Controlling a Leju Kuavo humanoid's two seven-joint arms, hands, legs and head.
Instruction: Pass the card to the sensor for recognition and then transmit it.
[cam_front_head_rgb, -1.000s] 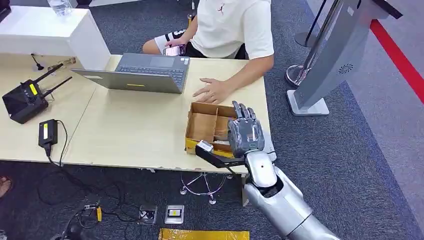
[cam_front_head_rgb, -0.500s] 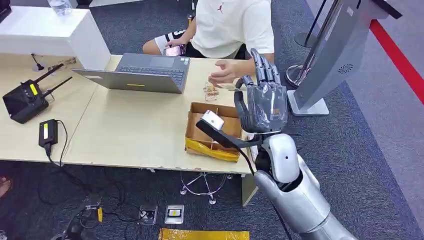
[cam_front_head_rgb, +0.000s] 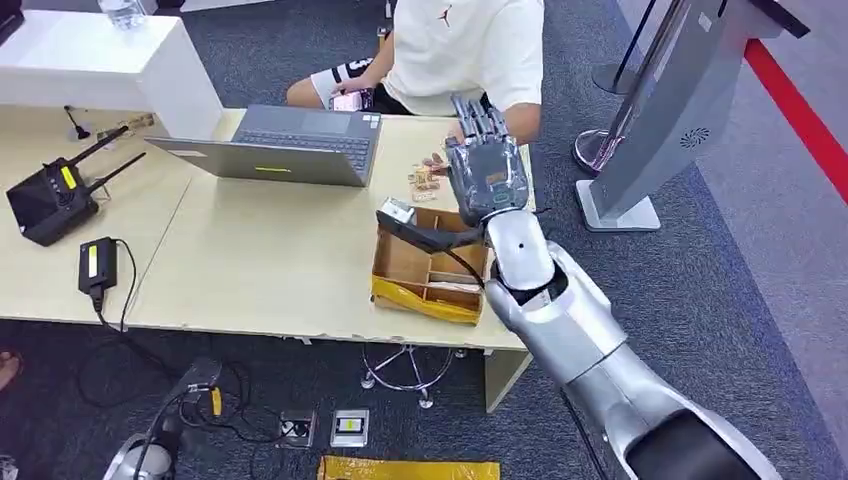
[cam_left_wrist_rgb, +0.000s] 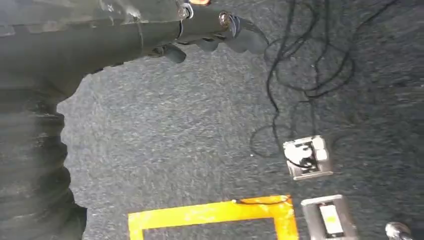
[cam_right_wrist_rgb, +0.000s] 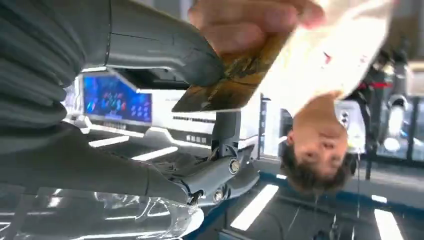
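Right hand: raised above the far edge of the cardboard box, fingers pointing up toward the person. In the right wrist view the thumb lies against a gold-patterned card. A full grip on the card cannot be told.
Card: at the right hand, beyond the cardboard box – a person's hand grips its other end.
Left hand: hangs over the grey carpet with fingers open, nothing in them.
Cardboard box: open, with dividers, on the near right part of the light wood table; yellow tape along its front edge.
Small printed items: on the table just beyond the cardboard box, toward the person.
Laptop: open, beyond and left of the cardboard box.
Black router: with antennas, well left of the cardboard box – a black adapter lies near it.
Person: white shirt, seated across the table from the cardboard box.
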